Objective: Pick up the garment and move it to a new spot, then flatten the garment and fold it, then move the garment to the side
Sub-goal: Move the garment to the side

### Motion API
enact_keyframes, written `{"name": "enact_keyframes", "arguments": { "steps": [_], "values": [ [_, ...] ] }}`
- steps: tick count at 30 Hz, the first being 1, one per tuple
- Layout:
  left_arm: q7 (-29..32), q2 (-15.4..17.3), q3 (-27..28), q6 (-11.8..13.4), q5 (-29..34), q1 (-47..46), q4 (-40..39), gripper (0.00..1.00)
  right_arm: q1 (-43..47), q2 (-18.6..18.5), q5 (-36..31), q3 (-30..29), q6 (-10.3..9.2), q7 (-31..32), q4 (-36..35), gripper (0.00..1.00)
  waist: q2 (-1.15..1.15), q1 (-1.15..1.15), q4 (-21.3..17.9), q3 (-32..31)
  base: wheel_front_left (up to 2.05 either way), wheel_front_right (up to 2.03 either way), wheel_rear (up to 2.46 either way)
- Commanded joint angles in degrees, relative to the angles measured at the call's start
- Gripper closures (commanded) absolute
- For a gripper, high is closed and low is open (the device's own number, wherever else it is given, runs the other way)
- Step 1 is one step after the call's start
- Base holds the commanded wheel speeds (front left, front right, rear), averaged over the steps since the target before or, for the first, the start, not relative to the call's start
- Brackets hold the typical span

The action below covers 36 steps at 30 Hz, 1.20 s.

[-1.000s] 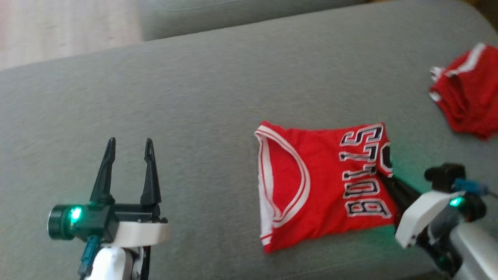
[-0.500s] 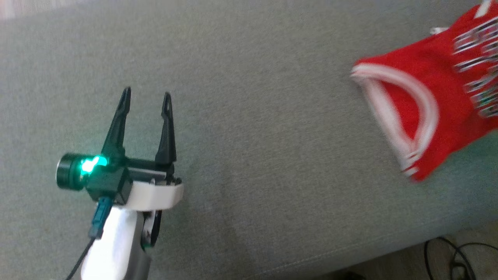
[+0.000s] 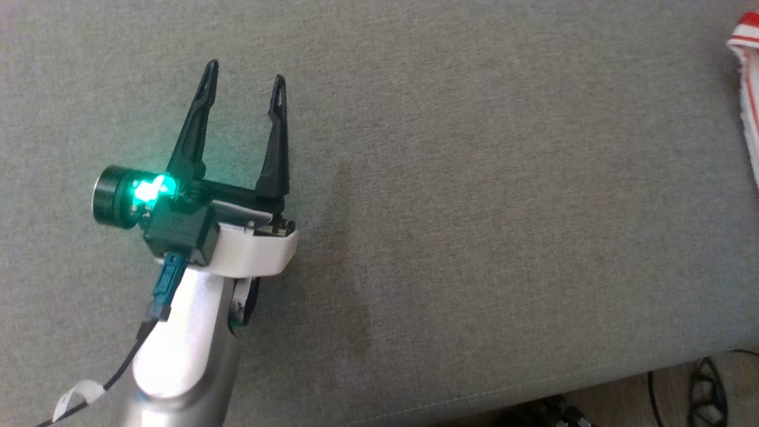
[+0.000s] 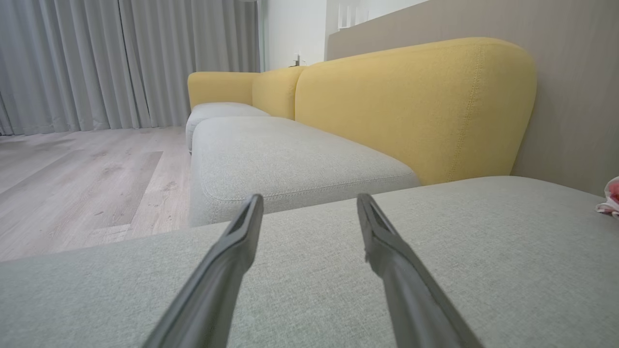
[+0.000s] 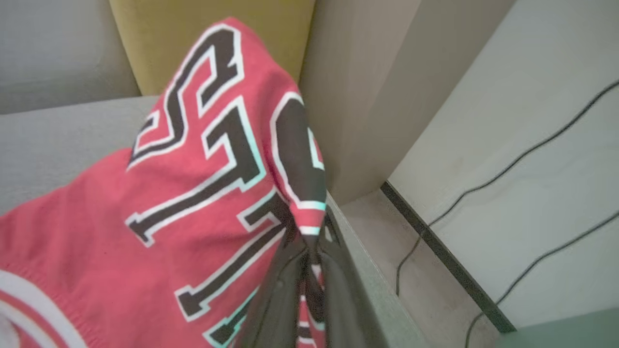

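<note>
The garment (image 5: pixel 193 193) is a red jersey with black and white lettering. In the right wrist view it drapes up over my right gripper (image 5: pixel 309 246), whose fingers are shut on its edge above the grey sofa seat (image 5: pixel 58 145). In the head view a strip of the garment's white and red trim (image 3: pixel 748 89) pokes in at the far right edge. My left gripper (image 3: pixel 244 70) is open and holds nothing, low over the bare seat (image 3: pixel 474 207), far to the left of the garment. The left wrist view looks between its spread fingers (image 4: pixel 242 241) along the cushion.
A yellow backrest (image 4: pixel 411 106) and a second grey seat cushion (image 4: pixel 290 154) lie beyond the left gripper, with wood floor (image 4: pixel 72 174) to their left. The sofa's front edge (image 3: pixel 533 385) runs along the bottom, and cables (image 3: pixel 705 391) lie on the floor. A wall (image 5: pixel 508 121) stands by the sofa's right end.
The right gripper, still holding the garment, has carried it to the head picture's right edge and has itself gone out of that view. The left gripper stays open.
</note>
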Motion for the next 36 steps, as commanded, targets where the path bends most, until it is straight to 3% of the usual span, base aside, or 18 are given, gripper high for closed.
{"name": "enact_keyframes", "arguments": {
  "steps": [1, 8, 15, 22, 30, 36],
  "values": [
    [-0.3, 0.2, 1.2, -0.1, 0.6, -0.9, -1.7, 0.0, -0.1, -3.0, -1.0, -1.0, -0.04, -0.1, 0.3, 0.0, 0.0, -0.01, 0.3, 0.6, 0.0, 0.0, 0.0],
    [-0.3, 0.1, 1.2, -0.2, 0.4, -1.2, -1.1, 0.0, -1.4, -1.7, -8.3, -6.2, -0.04, -1.9, 9.2, 0.0, 0.0, -0.01, 0.6, 0.1, 0.0, 0.0, 0.0],
    [-0.3, 0.9, 2.7, 0.7, 0.1, 1.8, 0.5, 0.0, 2.2, 4.4, -13.4, -7.1, -0.04, -12.3, 4.3, 0.0, 0.0, -0.01, 0.5, -4.0, 0.0, 0.0, 0.0],
    [-0.3, 1.4, 6.1, 2.3, -2.0, 7.2, 2.9, 0.0, 12.1, 16.1, -19.1, -5.9, -0.04, -17.5, -14.2, 0.0, 0.0, -0.01, 0.8, -10.3, 0.0, 0.0, 0.0],
    [-0.3, 2.4, 9.3, 3.4, -3.5, 11.5, 5.3, 0.0, 26.0, 31.6, -21.7, -3.3, -0.04, -16.0, -39.1, 0.0, 0.0, -0.01, 3.3, -16.2, 0.0, 0.0, 0.0],
    [-0.3, 3.4, 11.7, 4.4, -5.1, 14.3, 7.1, 0.0, 33.1, 36.0, -20.8, 0.7, -0.04, -12.6, -48.1, 0.0, 0.0, -0.01, 5.8, -19.9, 0.0, 0.0, 0.0]
  ]
}}
